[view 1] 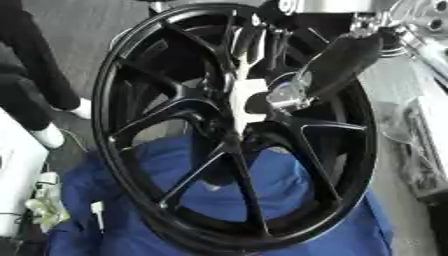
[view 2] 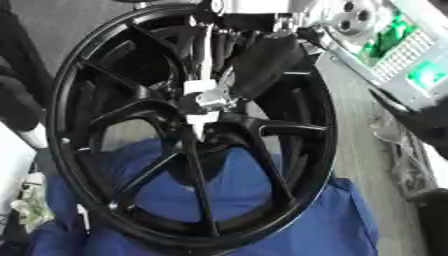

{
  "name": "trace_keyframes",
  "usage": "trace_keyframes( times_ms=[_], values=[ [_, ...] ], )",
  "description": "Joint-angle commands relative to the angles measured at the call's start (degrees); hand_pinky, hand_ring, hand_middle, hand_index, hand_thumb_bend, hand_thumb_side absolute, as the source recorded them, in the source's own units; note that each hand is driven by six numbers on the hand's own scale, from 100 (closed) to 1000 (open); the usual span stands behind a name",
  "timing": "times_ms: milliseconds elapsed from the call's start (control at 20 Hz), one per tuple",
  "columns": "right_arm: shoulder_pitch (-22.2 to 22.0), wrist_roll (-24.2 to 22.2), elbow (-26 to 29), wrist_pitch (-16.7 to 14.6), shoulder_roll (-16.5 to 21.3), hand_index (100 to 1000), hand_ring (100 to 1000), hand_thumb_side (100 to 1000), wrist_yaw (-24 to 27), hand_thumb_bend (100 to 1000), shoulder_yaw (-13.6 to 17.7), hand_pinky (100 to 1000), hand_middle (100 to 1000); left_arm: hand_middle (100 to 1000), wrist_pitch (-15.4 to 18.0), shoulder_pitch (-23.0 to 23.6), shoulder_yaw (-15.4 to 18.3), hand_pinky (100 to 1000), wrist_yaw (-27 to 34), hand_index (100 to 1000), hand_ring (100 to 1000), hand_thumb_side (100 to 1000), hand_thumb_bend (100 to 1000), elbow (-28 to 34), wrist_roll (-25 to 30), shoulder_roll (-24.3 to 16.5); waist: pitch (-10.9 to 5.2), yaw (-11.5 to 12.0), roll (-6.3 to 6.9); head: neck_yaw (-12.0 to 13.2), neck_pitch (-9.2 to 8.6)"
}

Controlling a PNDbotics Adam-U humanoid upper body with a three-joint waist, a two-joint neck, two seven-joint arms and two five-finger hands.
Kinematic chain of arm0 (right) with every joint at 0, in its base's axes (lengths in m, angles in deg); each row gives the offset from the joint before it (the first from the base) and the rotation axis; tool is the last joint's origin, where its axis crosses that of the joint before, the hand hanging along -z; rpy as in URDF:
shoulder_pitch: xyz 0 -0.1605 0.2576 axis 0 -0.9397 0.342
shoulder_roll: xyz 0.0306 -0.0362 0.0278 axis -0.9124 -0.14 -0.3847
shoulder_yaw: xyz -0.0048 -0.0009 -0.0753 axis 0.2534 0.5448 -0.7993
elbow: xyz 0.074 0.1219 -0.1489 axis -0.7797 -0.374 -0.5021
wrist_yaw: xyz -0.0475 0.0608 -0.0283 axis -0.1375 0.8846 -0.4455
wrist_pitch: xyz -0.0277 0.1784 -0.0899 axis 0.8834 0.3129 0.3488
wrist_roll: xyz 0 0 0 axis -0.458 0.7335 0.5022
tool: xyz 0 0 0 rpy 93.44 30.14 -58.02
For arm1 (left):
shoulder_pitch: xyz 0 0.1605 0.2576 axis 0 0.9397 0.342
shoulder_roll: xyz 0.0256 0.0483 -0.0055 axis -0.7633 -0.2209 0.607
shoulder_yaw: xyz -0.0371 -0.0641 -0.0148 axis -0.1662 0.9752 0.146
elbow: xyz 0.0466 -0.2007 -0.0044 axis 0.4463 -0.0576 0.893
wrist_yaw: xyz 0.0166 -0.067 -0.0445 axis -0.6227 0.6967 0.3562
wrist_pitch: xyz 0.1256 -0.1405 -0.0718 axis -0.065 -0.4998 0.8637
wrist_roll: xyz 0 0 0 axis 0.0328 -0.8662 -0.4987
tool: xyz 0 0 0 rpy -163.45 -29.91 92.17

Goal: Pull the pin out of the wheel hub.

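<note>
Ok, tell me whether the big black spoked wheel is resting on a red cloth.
No, the black spoked wheel rests on a blue cloth, which shows between the spokes and below the rim.

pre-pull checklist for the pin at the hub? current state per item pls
1. Right hand at the hub: ok, it reaches in from the upper right to the centre.
2. Fingers closed on the pin: cannot tell; a silvery part sits at the fingertips, contact unclear.
3. Wheel lying steady: ok, face up on the blue cloth.
4. Left hand out of the way: cannot tell, not in view.
5. Pull path clear toward the camera: no, the right hand is in front of the hub.
</note>
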Motion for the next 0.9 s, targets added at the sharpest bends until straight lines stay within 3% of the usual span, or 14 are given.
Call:
trace_keyframes(
  times_ms=[50, 900],
  values=[
    [0.63, -0.5, -0.5, 0.34, 0.41, 759, 608, 423, -0.6, 493, 0.28, 715, 633, 618, 0.1, -0.65, -0.01, 623, -0.29, 644, 773, 830, 100, 0.72, 0.21, -1.31, -1.61, 0.09, 0.5, 0.12, 0.02],
    [0.35, -0.83, -2.35, -0.13, -0.18, 756, 617, 406, -1.8, 501, -0.71, 717, 638, 618, 0.06, -0.75, -0.14, 622, -0.12, 643, 775, 831, 100, 0.77, 0.4, -1.37, -1.36, 0.15, 0.47, 0.27, -0.24]
  ],
)
